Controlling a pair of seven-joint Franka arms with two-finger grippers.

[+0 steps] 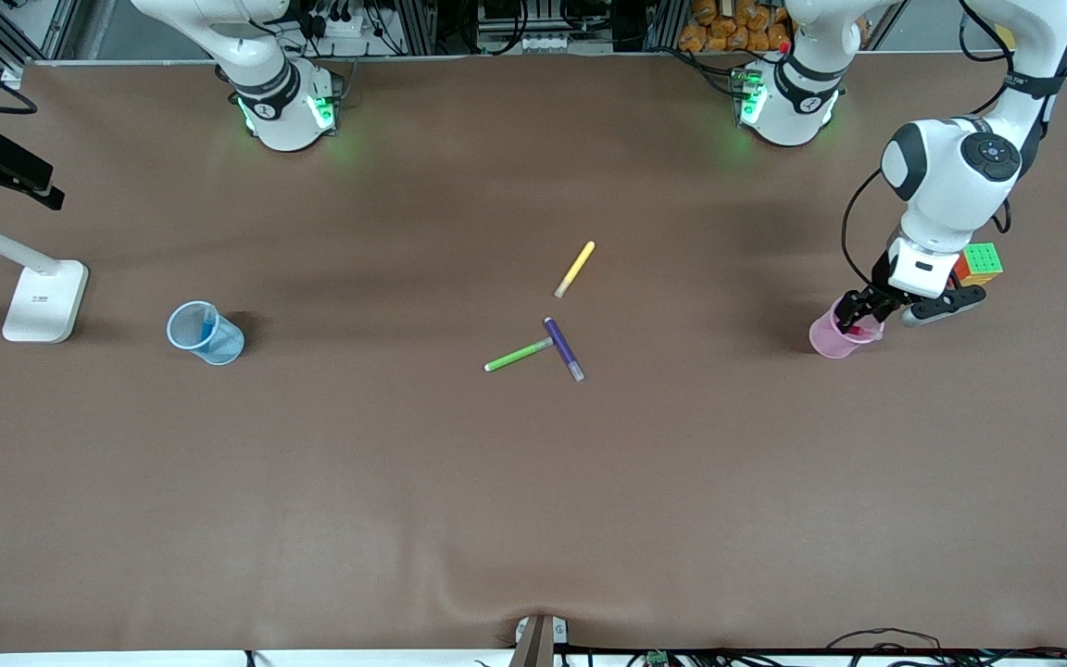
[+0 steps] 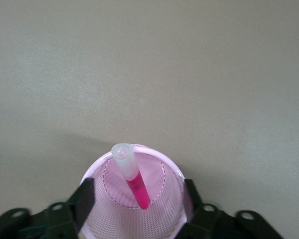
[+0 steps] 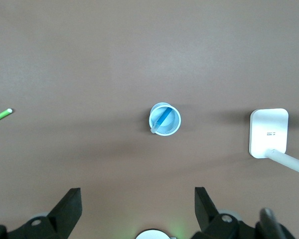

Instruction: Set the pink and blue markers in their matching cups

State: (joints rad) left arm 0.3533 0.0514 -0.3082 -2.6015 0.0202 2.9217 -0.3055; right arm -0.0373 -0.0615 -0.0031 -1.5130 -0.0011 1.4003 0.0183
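The pink cup stands near the left arm's end of the table. The pink marker stands tilted inside it, pale end up. My left gripper is low over this cup and open. In the left wrist view the gripper has one finger on each side of the cup and holds nothing. The blue cup stands near the right arm's end with the blue marker leaning inside. My right gripper is open and empty, high over the table, and sees the blue cup and blue marker below.
A yellow pen, a green pen and a dark purple pen lie at the table's middle. A colour cube sits beside the left gripper. A white lamp base stands beside the blue cup.
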